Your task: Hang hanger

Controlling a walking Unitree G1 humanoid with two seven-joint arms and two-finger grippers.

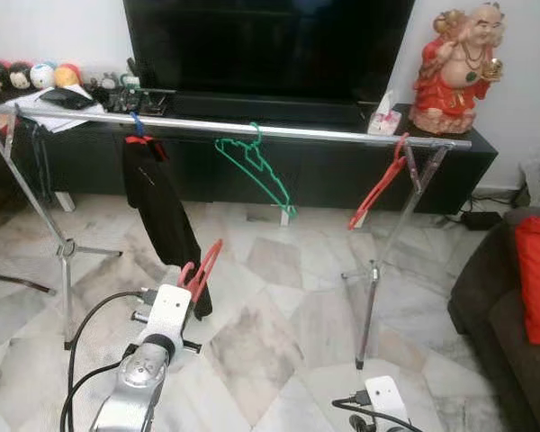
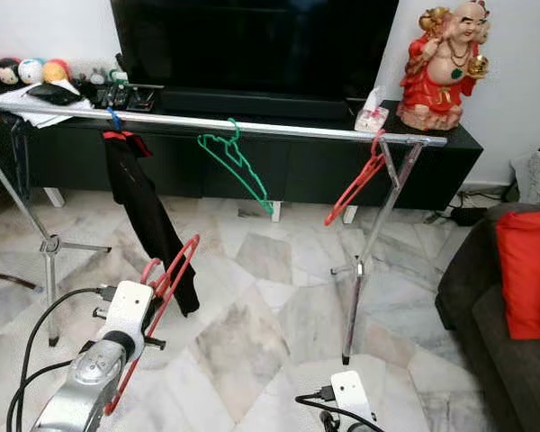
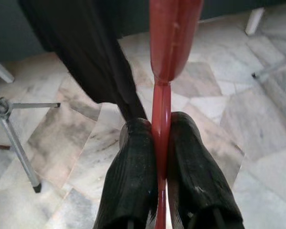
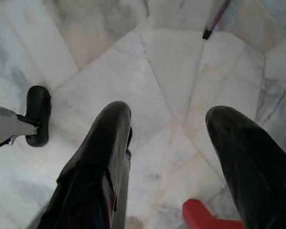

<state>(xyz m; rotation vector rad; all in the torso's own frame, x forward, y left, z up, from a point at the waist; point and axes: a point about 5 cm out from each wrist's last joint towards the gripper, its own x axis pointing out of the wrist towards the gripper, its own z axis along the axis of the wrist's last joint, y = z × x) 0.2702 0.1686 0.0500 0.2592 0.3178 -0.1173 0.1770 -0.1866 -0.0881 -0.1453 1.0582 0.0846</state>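
Note:
A red hanger (image 2: 166, 274) is clamped between the fingers of my left gripper (image 3: 161, 138), which is shut on it low at the front left, below the rail. The silver clothes rail (image 1: 252, 128) runs across the room in front of the TV cabinet. On it hang a black garment (image 1: 162, 211) on a hanger, a green hanger (image 1: 256, 166) and another red hanger (image 1: 378, 184). My right gripper (image 4: 169, 119) hangs low at the front right, open above the marble floor.
The rail's tripod legs stand at left (image 1: 66, 252) and right (image 1: 371, 270). A dark sofa with a red cushion (image 1: 538, 274) is at the right. A red statue (image 1: 454, 67) and a TV (image 1: 265, 45) stand on the black cabinet behind.

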